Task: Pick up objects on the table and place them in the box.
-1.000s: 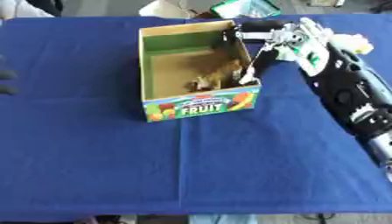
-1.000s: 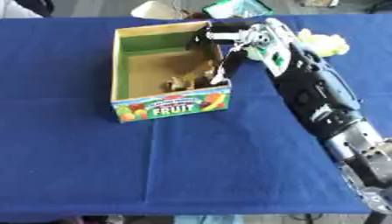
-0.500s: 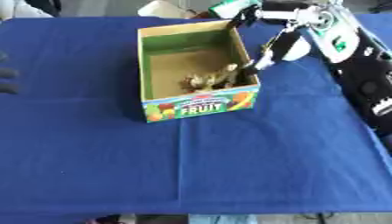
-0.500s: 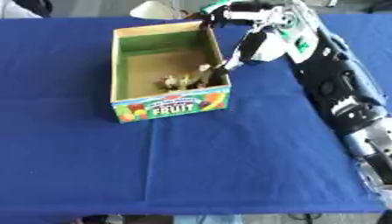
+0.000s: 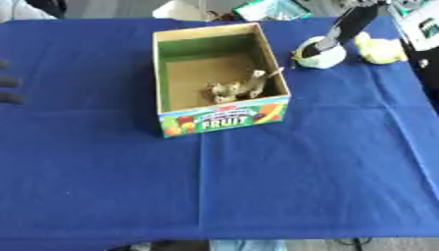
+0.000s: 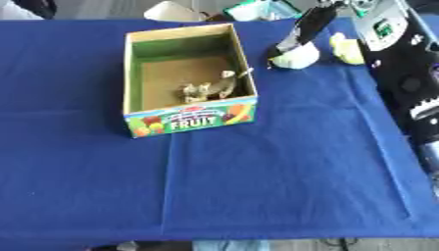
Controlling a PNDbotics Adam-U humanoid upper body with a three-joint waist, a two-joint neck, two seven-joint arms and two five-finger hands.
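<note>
Blue cloth [image 5: 283, 186] covers your table. Your right hand [image 6: 310, 22] slants its fingers over a pale round object [image 6: 296, 58] right of the box [image 5: 225, 120], which holds a small tan object [image 5: 240, 88]. Your left hand's [image 5: 9, 83] dark fingertips show at the left edge; whether they are open, you cannot tell.

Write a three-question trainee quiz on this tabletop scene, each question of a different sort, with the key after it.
1. True or false: the box is empty.
2. Multiple choice: what is the right hand slanting over? A) the box, B) the pale round object right of the box, C) the yellow object.
3. Fill in: the left hand shows at the view's ____ edge.

Key
1. False; a small tan object lies in it.
2. B; whether the fingers hold it cannot be told.
3. Left, away from the box.
</note>
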